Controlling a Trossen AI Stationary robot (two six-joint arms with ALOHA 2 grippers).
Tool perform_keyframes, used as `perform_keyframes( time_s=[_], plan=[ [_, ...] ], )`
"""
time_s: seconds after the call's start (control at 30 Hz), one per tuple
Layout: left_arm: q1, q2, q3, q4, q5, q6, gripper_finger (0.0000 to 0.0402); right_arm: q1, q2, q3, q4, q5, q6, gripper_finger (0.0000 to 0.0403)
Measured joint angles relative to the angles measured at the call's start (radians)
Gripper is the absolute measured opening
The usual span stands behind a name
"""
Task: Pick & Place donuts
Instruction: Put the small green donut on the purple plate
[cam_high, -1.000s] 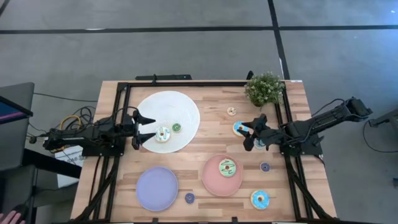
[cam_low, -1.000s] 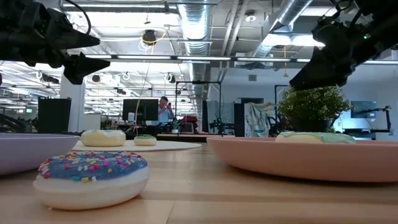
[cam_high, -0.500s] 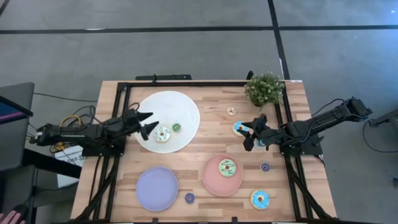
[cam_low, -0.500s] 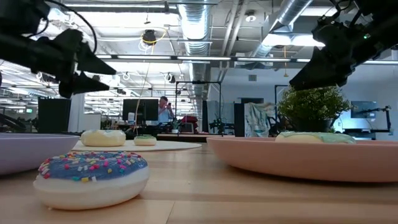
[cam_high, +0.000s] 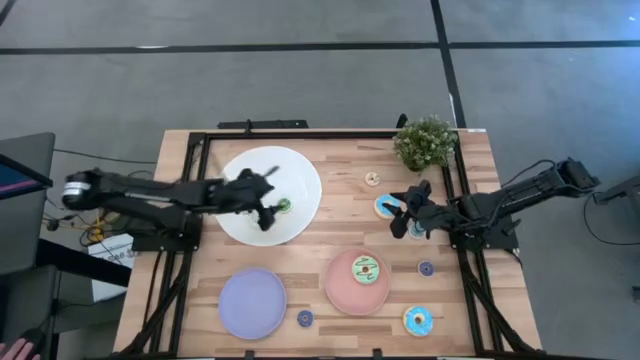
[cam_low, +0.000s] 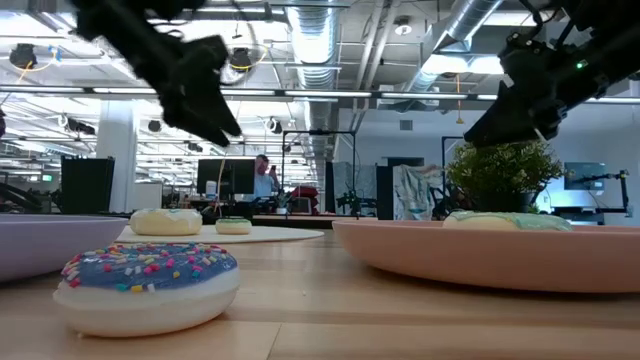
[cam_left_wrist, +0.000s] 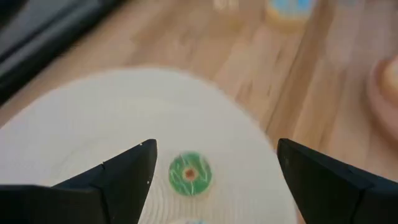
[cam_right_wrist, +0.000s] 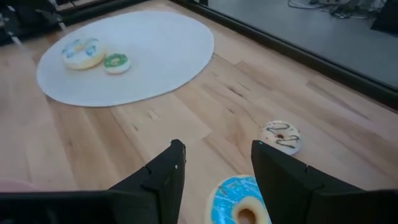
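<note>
reaching over white disc (cam_high: 262, 165), left gripper (cam_left_wrist: 211, 171) wide open, empty, straddling small green donut (cam_left_wrist: 190, 173) on disc, likely lining up a grasp. right gripper (cam_right_wrist: 214, 163) open, empty, well right of disc, above blue donut (cam_right_wrist: 239, 205).

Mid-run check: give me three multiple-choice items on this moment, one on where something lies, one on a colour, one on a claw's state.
1. Where does the small green donut lie?
A. on the white disc
B. on the lilac plate
C. on bare wood

2. What colour is the plate holding a donut?
A. lilac
B. pink
C. white

3. How is the left claw?
A. shut on a donut
B. open
C. shut, empty

Answers:
1 A: the left wrist view shows it resting on the white disc.
2 B: in the high view a donut sits on the pink plate; the lilac plate holds none.
3 B: its fingers stand wide apart either side of the green donut, holding nothing.
</note>
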Motion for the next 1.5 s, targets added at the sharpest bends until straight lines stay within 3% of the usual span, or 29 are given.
perform_keyframes(
  time_s=[0.3, 0.57, 1.5],
  plan=[
    [0.096, 0.401, 0.37, -0.391, 0.082, 0.054, 0.0312, -0.011, 0.0, 0.0, -0.029, -0.002, 0.0, 0.0173],
    [0.148, 0.631, 0.531, -0.54, 0.142, 0.106, 0.0312, -0.01, 0.0, 0.0, -0.032, -0.034, 0.001, 0.0173],
    [0.167, 0.67, 0.528, -0.553, 0.176, 0.069, 0.0312, -0.011, 0.0, 0.0, -0.024, -0.034, -0.015, 0.0173]
  ],
)
